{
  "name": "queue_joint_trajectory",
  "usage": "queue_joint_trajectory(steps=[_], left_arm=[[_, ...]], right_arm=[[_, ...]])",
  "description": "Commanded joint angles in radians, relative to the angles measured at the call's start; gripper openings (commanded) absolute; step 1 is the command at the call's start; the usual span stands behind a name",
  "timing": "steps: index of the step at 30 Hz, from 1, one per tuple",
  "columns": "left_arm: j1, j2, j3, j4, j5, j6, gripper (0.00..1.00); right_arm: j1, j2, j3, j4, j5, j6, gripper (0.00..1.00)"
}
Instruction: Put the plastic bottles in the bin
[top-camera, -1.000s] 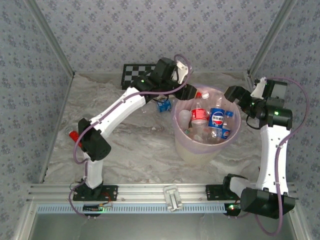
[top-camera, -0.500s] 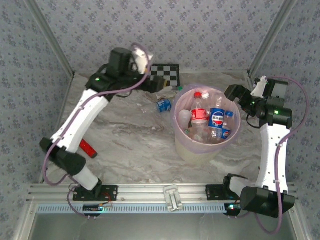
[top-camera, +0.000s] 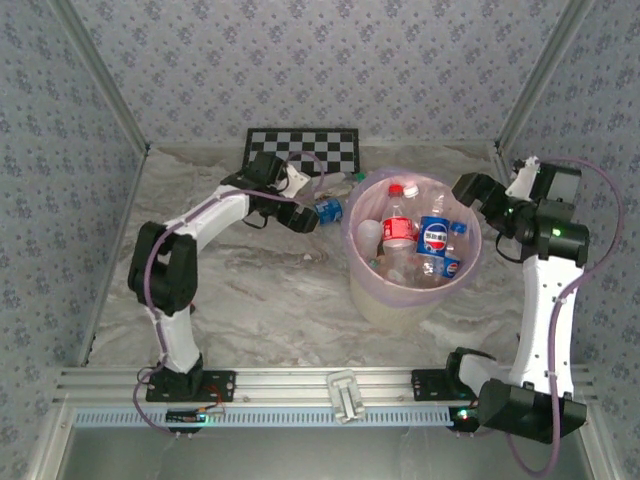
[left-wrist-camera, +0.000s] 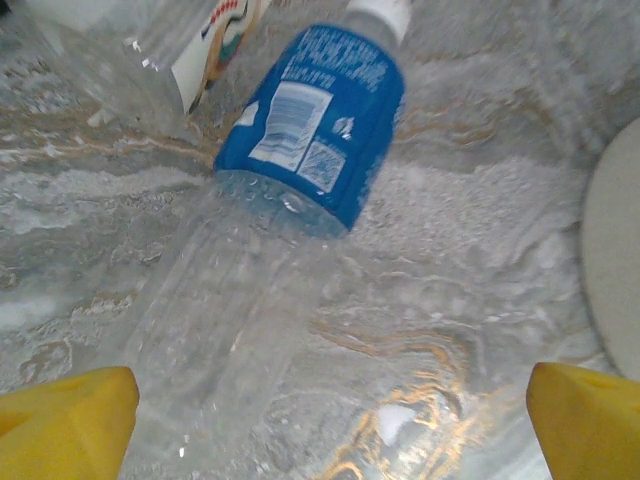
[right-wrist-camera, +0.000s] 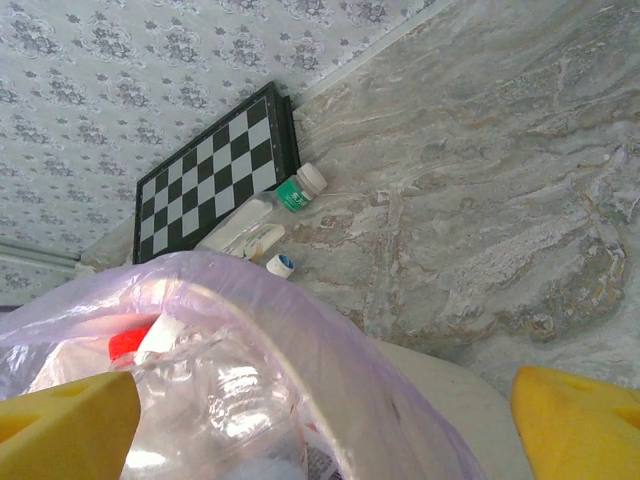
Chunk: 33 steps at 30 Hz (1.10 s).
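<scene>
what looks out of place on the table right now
A blue-labelled bottle lies on its side outside the bin, before the open left gripper; a green-labelled bottle lies by the checkerboard. Both belong in the bin. Nothing looks spilled or damaged.

The right gripper (right-wrist-camera: 322, 425) stands wide, yellow fingertips (right-wrist-camera: 578, 418) at 5 and 7 o'clock; between them the bin (right-wrist-camera: 440, 395) with its lilac bag (right-wrist-camera: 300, 320), clear bottles (right-wrist-camera: 220, 400) inside; at 11 o'clock a checkerboard (right-wrist-camera: 215, 170) leans on the wall (right-wrist-camera: 130, 60), a green-labelled bottle (right-wrist-camera: 292, 192) just beside it on the marbled table (right-wrist-camera: 480, 200).
</scene>
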Motion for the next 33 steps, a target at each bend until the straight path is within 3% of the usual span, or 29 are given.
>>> queue_joint_trajectory(steps=[1,10,16,23,28,33], left_arm=[[-0.012,0.054,0.079,0.037,-0.022,0.07,0.99],[-0.048,0.207,0.197,-0.037,-0.123,0.156,0.99],[-0.059,0.19,0.154,-0.051,-0.158,0.171,0.78],[-0.054,0.043,0.001,-0.005,-0.181,0.139,0.49],[-0.032,-0.111,-0.072,0.017,-0.226,0.085,0.43],[-0.009,-0.331,-0.157,0.079,-0.273,-0.022,0.4]], right_arm=[[-0.011,-0.023,0.001,-0.039,-0.013,-0.023,0.97],[-0.023,-0.036,0.005,-0.058,-0.021,-0.03,0.97],[-0.029,-0.049,0.035,-0.074,-0.02,-0.031,0.97],[-0.029,-0.04,0.094,-0.041,-0.049,-0.009,0.97],[-0.004,-0.032,0.13,0.019,-0.126,0.041,0.96],[0.143,-0.013,0.172,0.157,-0.182,0.11,0.95]])
